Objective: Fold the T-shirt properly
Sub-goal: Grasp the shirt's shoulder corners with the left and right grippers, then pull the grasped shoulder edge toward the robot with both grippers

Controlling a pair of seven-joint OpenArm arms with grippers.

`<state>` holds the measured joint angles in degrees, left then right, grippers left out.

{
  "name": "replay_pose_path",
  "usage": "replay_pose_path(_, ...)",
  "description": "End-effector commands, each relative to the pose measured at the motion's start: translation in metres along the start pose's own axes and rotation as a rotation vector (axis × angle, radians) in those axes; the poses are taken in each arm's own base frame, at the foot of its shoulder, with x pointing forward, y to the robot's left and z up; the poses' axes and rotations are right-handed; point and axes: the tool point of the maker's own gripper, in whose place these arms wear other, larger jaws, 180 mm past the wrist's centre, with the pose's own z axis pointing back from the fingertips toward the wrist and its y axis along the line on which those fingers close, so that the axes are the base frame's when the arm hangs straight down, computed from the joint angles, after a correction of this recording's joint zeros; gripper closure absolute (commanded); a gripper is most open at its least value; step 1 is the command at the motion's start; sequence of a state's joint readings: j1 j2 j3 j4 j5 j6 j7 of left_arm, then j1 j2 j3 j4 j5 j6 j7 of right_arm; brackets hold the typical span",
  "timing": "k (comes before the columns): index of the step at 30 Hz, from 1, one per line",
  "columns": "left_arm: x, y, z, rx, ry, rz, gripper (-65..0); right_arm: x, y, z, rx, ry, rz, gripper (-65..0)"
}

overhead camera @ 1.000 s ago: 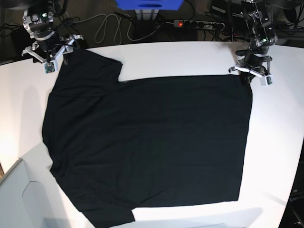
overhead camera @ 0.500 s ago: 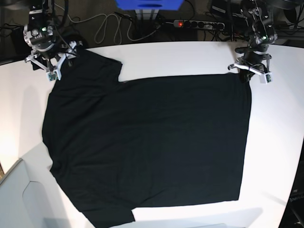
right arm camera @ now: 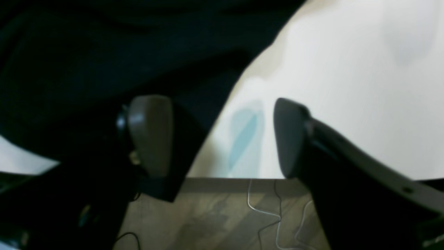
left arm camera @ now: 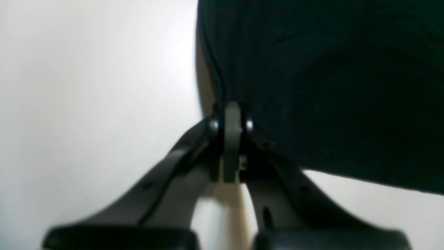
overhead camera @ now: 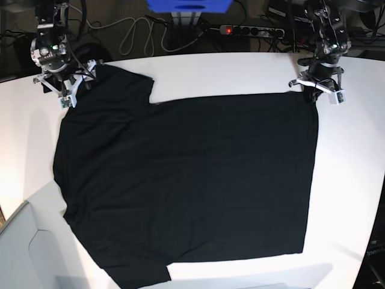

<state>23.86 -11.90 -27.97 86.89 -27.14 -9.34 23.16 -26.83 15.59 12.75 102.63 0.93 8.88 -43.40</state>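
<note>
The black T-shirt (overhead camera: pixel 186 180) lies spread flat, plain side up, on the white table (overhead camera: pixel 240 72), with its sleeves toward the left of the base view. My left gripper (overhead camera: pixel 314 93) is at the shirt's far right corner. In the left wrist view it (left arm camera: pixel 231 116) is shut, with the hem of the T-shirt (left arm camera: pixel 329 86) running into its tips. My right gripper (overhead camera: pixel 67 90) stands open at the far left sleeve. In the right wrist view it (right arm camera: pixel 220 137) has one finger (right arm camera: pixel 149 135) over the T-shirt (right arm camera: pixel 104 52) and the other over bare table.
The table's back edge is close behind the right gripper, with floor and cables (right arm camera: pixel 263 208) below. A power strip (overhead camera: pixel 249 30), looped cables (overhead camera: pixel 135 36) and a blue object (overhead camera: pixel 187 5) sit behind the table. A pale box (overhead camera: pixel 24 253) stands at the front left.
The right gripper has moved down toward the sleeve. The left gripper has shifted slightly back, staying shut at the shirt's corner.
</note>
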Motion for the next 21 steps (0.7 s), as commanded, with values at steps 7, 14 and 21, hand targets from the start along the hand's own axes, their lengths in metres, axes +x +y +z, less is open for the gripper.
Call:
replay_pose_path(7,-0.016,0.008,0.003,0.027,0.074,-0.021,0.0,-0.021,0.014,-0.004,0.102,0.071,0.131,-2.7)
replay_pose_path(14,-0.017,0.007,0.007,0.025,0.072,-0.024,0.0,-0.016,-0.012,0.008,0.023,0.036,0.060,-0.2)
replay_pose_path(21,-0.014,0.007,0.007,0.024,0.065,-0.028,0.0,0.015,-0.019,0.038,-0.028,-0.069,0.113,-0.2)
